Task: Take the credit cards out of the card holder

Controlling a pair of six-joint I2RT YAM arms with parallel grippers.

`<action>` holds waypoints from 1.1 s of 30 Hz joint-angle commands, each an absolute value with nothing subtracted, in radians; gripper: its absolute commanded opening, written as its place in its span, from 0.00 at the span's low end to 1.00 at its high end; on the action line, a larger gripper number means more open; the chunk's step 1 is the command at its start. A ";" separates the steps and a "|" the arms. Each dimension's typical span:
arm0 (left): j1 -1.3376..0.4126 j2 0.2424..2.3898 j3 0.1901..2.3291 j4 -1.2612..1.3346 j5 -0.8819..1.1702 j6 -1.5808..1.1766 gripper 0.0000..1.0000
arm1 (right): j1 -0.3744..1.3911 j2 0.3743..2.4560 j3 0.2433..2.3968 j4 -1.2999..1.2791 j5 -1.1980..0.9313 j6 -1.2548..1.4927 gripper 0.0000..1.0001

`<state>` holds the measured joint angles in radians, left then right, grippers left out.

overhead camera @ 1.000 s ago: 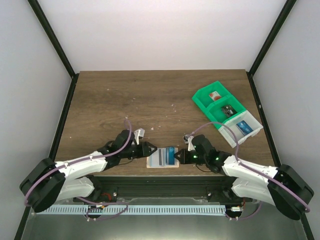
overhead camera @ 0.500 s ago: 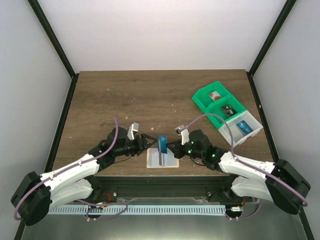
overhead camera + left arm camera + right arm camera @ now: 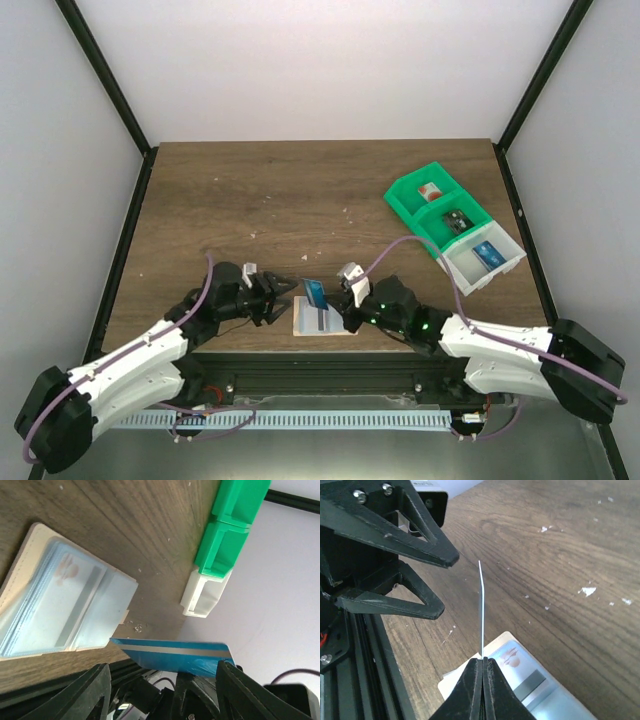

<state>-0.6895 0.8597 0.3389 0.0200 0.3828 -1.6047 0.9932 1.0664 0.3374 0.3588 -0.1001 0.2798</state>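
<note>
The tan card holder (image 3: 322,320) lies open flat at the table's near edge. A pale blue-grey credit card with a grey stripe (image 3: 75,605) sits in its pocket. My right gripper (image 3: 342,302) is shut on a blue credit card with a silver stripe (image 3: 316,293) and holds it on edge above the holder's left part. The right wrist view shows this card edge-on (image 3: 481,605) above the holder (image 3: 530,685). My left gripper (image 3: 283,293) is open and empty, its fingers (image 3: 427,547) just left of the held card. The card (image 3: 175,655) is in front of the left jaws.
A green-and-white compartment tray (image 3: 455,225) with small items stands at the back right and also shows in the left wrist view (image 3: 225,540). Small pale crumbs dot the wood (image 3: 588,591). The table's front edge and black rail (image 3: 320,362) run just in front of the holder.
My right gripper has lifted the blue card out of the holder and carried it left. My left gripper has drawn back left and stays open facing the card.
</note>
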 commanded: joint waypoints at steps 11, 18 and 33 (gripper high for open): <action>-0.685 0.765 0.326 0.100 0.475 -1.778 0.64 | 1.083 1.088 0.363 0.410 0.056 0.018 0.01; -0.684 0.807 0.330 0.128 0.493 -1.790 0.61 | 1.152 1.134 0.399 0.403 0.130 -0.014 0.01; -0.686 0.817 0.274 0.159 0.487 -1.831 0.48 | 1.256 1.191 0.424 0.433 0.259 -0.080 0.01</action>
